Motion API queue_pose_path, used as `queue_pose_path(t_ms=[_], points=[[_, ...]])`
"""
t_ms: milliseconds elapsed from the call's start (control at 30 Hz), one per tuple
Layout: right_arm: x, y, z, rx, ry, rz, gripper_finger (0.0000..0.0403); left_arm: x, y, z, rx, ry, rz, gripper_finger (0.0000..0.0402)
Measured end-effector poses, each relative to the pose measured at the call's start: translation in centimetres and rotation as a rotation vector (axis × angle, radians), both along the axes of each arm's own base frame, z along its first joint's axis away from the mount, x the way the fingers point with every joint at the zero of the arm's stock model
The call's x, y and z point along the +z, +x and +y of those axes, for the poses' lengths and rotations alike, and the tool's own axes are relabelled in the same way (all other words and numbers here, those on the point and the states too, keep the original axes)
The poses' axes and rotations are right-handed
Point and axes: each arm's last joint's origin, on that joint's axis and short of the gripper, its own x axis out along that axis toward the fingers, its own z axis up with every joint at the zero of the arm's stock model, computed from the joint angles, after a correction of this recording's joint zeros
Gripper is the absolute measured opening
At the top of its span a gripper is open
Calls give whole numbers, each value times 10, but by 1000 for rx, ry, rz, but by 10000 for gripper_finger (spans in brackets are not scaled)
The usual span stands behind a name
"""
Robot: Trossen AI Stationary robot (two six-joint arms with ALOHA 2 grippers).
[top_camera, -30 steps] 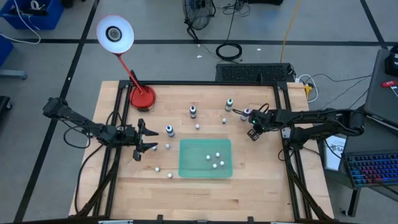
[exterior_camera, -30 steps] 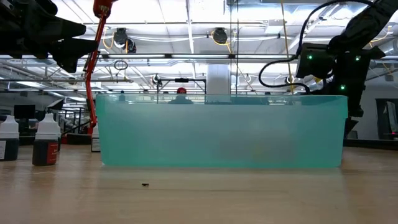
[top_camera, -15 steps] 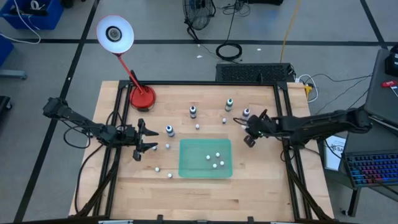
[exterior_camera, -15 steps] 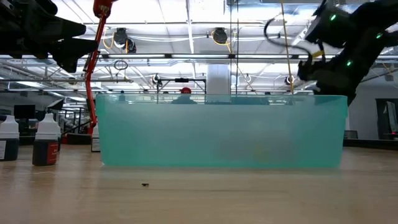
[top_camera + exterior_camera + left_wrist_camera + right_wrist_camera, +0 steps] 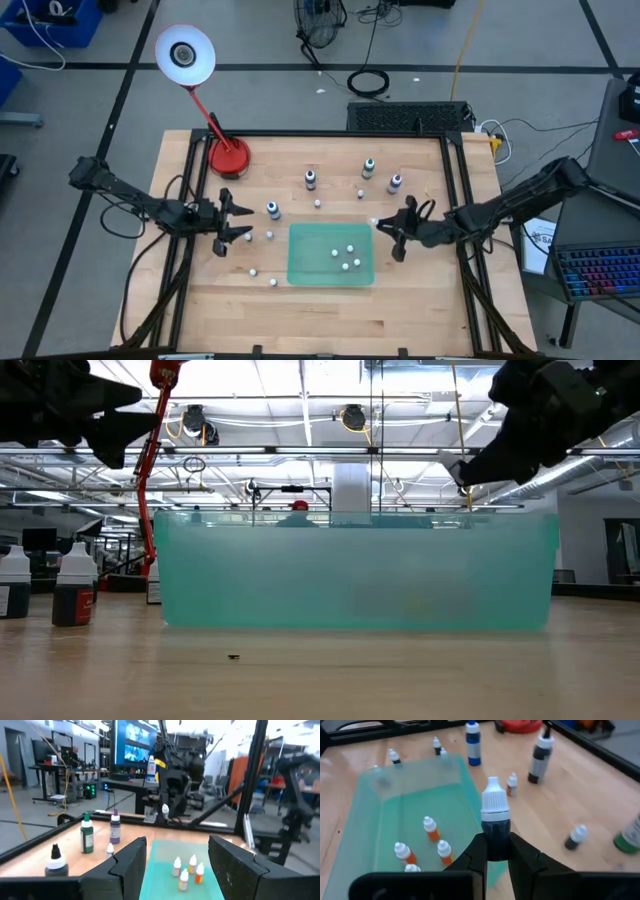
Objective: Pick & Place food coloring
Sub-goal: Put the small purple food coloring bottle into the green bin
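1. Carried since a second ago: small dark-bodied food coloring bottle with a ribbed white cap [image 5: 494, 817], brought from the far right of the wooden table [image 5: 420, 300] toward its middle; now aloft just off the right rim of the translucent green plastic tray [image 5: 300, 272], tilted well over, cap up and left toward the tray.
2. Clenched on that bottle's dark body below the cap: right gripper [image 5: 392, 233], fingers pinching from both sides. Keep the pinch firm until fully over the tray.
3. Already lying in the tray: four tiny white-capped orange bottles [image 5: 431, 828], grouped toward its right half. Aim for bare green floor left of them, so the drop knocks nothing.
4. Carry farther left past the rim before lowering; releasing now would likely drop the bottle on or outside the wall.
5. Lower close to the floor, then let go, to limit bouncing or rolling.
6. Waiting at the table's left edge: left gripper [image 5: 233, 221], half-spread and holding nothing, pointed at the tray; keep clear of it.
7. Remaining on the wood, near and far of the tray: several more small bottles [image 5: 310, 179].
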Motion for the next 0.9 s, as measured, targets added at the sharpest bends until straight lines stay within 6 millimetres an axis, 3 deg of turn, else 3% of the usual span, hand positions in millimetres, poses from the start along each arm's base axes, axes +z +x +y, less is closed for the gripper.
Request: queue_pose_path(t_ms=[333, 467, 567, 700, 900], points=[[-17, 34, 14, 107, -213, -56, 38, -6, 5, 6, 131, -209, 30, 214], [-20, 39, 15, 124, -260, -61, 38, 12, 20, 8, 172, -187, 53, 214], [-18, 43, 11, 129, -270, -82, 38, 40, 47, 3, 155, -74, 127, 214], [-17, 45, 6, 157, -258, -89, 38, 67, 101, -8, 169, 115, 333, 214], [-18, 45, 4, 154, -271, -74, 38, 70, 183, -28, 127, 454, 619, 214]])
